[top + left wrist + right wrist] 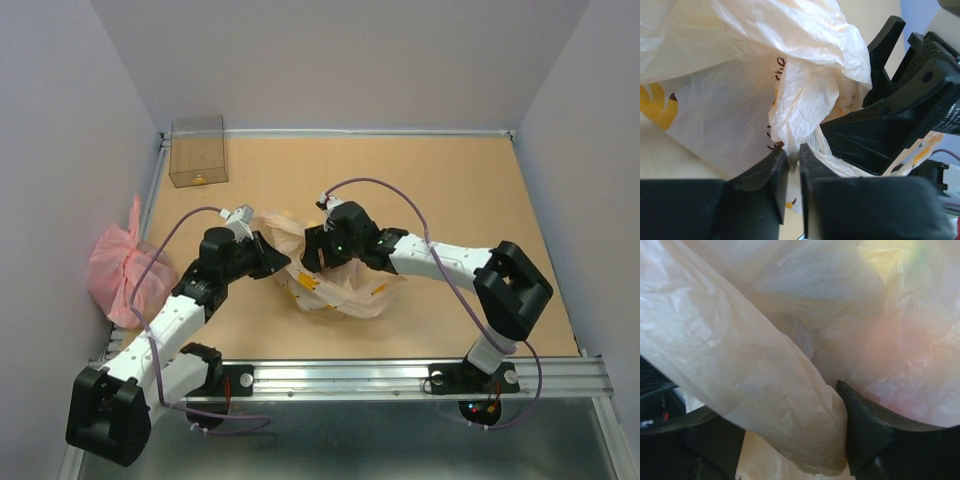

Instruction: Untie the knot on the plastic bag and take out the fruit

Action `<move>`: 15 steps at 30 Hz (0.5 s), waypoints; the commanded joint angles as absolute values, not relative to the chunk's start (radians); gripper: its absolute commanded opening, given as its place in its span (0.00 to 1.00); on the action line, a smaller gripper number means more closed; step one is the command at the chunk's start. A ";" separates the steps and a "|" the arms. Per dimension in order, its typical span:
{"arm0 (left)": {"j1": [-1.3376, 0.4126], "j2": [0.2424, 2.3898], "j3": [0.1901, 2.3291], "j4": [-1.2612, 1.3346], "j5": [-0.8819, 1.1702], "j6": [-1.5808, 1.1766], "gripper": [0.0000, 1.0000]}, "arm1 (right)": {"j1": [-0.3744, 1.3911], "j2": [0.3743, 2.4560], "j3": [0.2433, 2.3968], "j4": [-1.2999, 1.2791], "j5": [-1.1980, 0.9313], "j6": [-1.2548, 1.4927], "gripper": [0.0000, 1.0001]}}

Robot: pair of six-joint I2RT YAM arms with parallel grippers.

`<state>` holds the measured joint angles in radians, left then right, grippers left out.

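Observation:
The plastic bag [345, 290] lies crumpled on the middle of the table, pale peach with yellow marks. My left gripper [285, 264] meets it from the left. In the left wrist view that gripper [793, 152] is shut on a thin fold of the plastic bag [725, 100], just below a crumpled twisted bunch that looks like the knot [812, 90]. My right gripper [316, 254] sits over the bag's top. In the right wrist view it [780, 407] stands open around a thick roll of film [760, 385]. The fruit is hidden; only yellow and pink tints show through the film.
An amber see-through box [198, 150] stands at the back left corner. A pink crinkled bag [125, 270] hangs at the table's left edge beside my left arm. Grey walls close three sides, and a metal rail [400, 375] runs along the front.

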<state>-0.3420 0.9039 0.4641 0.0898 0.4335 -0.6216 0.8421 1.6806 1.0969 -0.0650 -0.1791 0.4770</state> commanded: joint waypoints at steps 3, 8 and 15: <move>-0.347 0.936 0.505 0.129 0.350 -0.595 0.00 | 0.854 1.695 1.138 -0.118 -0.006 0.402 0.57; -0.333 0.939 0.538 0.039 0.238 -0.568 0.00 | 0.827 1.692 1.135 -0.193 0.317 0.388 0.06; -0.267 0.956 0.577 -0.024 0.190 -0.526 0.00 | 0.640 1.577 1.114 -0.261 0.531 0.451 0.01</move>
<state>-0.3370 0.9588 0.5312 0.0551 0.3290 -0.5907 0.8291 1.6741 1.0988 -0.1280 0.1963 0.4252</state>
